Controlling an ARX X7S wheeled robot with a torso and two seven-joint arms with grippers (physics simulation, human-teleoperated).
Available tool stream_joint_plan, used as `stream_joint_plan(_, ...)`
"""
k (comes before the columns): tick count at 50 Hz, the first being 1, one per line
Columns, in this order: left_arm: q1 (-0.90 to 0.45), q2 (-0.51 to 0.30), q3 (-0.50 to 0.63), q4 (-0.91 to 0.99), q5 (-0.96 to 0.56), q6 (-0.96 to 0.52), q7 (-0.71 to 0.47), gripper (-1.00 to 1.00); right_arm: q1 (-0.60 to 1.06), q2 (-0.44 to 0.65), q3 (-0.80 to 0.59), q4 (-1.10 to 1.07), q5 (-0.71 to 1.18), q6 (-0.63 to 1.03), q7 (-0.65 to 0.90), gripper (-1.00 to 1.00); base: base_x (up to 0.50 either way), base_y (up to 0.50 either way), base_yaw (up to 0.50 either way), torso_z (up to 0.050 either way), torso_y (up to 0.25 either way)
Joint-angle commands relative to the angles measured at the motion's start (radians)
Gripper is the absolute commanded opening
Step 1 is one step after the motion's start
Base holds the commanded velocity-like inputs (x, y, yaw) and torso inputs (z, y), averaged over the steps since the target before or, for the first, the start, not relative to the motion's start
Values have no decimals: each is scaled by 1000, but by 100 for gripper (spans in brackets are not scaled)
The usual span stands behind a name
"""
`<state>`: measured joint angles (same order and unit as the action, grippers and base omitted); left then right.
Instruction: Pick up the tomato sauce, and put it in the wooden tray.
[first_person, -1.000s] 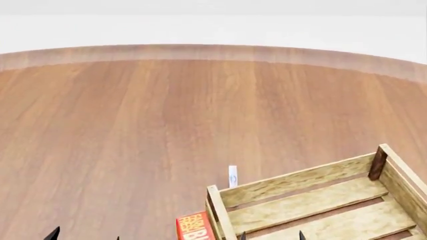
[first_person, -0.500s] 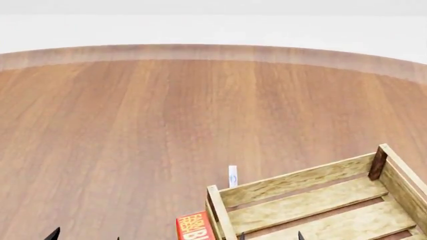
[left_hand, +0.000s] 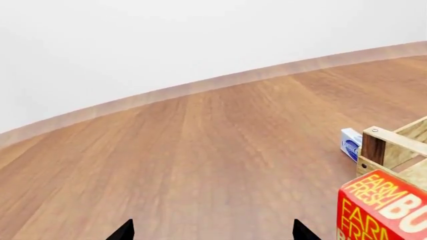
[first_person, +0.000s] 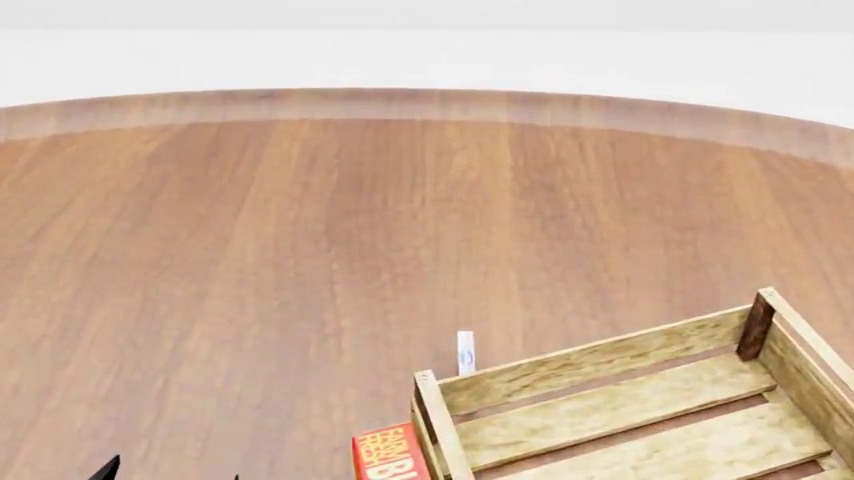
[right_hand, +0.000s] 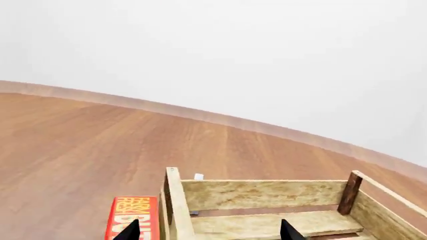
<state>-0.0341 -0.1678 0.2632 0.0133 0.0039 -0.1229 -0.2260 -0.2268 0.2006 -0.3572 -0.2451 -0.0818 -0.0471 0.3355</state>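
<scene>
left gripper (left_hand: 211, 232): two dark fingertips set wide apart, nothing between, over bare wooden floor (left_hand: 200, 150). right gripper (right_hand: 209, 231): tips spread, empty, above wooden tray (right_hand: 267, 200); absent from head view. red box (first_person: 387, 455) touches tray's left side. small white-blue item (left_hand: 350, 144) beside tray's far wall. tomato sauce not visible anywhere.

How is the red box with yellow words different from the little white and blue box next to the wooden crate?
The red box is much bigger than the white and blue box. The red box is bright red with large yellow and white lettering, while the small one is pale with a blue mark. The red box sits at the left side of the wooden tray; the small one lies beyond its far side. Both rest on the wooden surface, outside the tray.
</scene>
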Motion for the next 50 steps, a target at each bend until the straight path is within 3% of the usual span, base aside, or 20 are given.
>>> stream_joint_plan(1,3,15,-30,-4,-18,35,1,100,-134,27,-43,-41,-63,-71,-8,100,0,0,0,0,0)
stream_joint_plan(34,-1,0,-11,-3,-35,33,-21,100,-225,111,-109,33,-133,-91,-9,100,0,0,0,0,0)
stream_joint_plan(50,-3,-7,-3,-1,-42,31,-29,100,-337,127,-86,8,-177,-219,129,100,0,0,0,0,0)
